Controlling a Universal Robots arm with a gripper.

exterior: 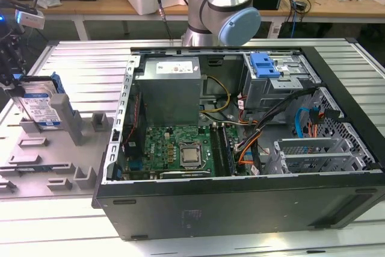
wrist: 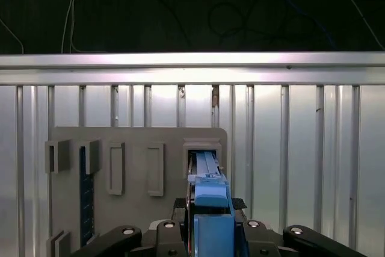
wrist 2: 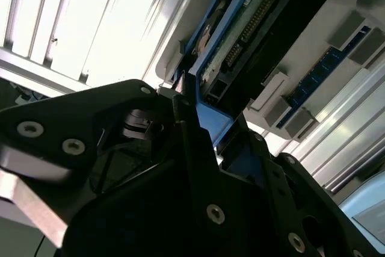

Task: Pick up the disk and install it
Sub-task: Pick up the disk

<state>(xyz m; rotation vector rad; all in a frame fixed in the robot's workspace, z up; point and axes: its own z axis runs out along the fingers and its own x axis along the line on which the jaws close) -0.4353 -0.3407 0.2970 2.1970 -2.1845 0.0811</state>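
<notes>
Grips flat silver-metal, blue-framed disk (exterior: 41, 105), black gripper (wrist: 210, 206) fingers closed on frame; holds upright in grey plastic fixture (exterior: 60, 162) slot.

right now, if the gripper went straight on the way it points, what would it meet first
The disk, most likely: it stands on edge in the grey holder, directly ahead of the gripper in the first wrist view. Remaining gap unclear.

Claw (exterior: 15, 78) cut by the exterior view's left edge; base of disk (exterior: 42, 108) behind holder (exterior: 73, 123)
</notes>
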